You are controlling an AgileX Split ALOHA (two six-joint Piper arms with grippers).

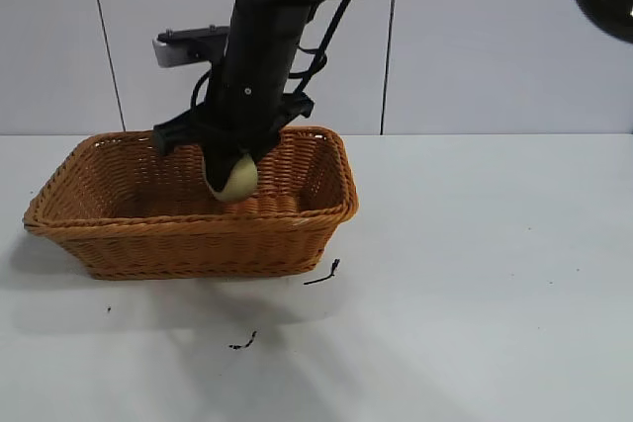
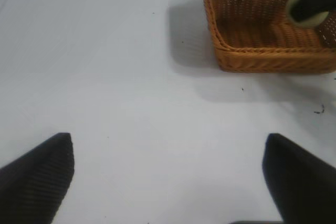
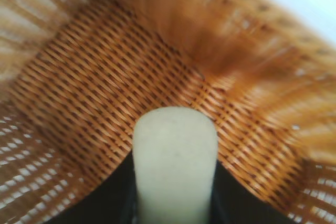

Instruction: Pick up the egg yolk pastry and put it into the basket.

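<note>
While the desk is carrying everything here, the basket is what matters, and it's sitting toward the left side of the desk, long axis running along the desk's near edge. The right arm is reaching right over it, and the right gripper is hanging inside the rim, toward the basket's right end and nearer its back wall. It's clenching the egg yolk pastry, which is poking out below the fingertips, held on edge. In the right wrist view the pastry is sitting between the dark jaws with woven basket floor straight below it, not touching yet as far as I can judge. So the key relation is just straight down: the drop spot is directly under the tool, walls well clear on every side. The left gripper is idling out over bare desk, well apart from the basket, jaws spread wide, nothing in them. I'm not seeing any brands, labels or readable writing anywhere.
</note>
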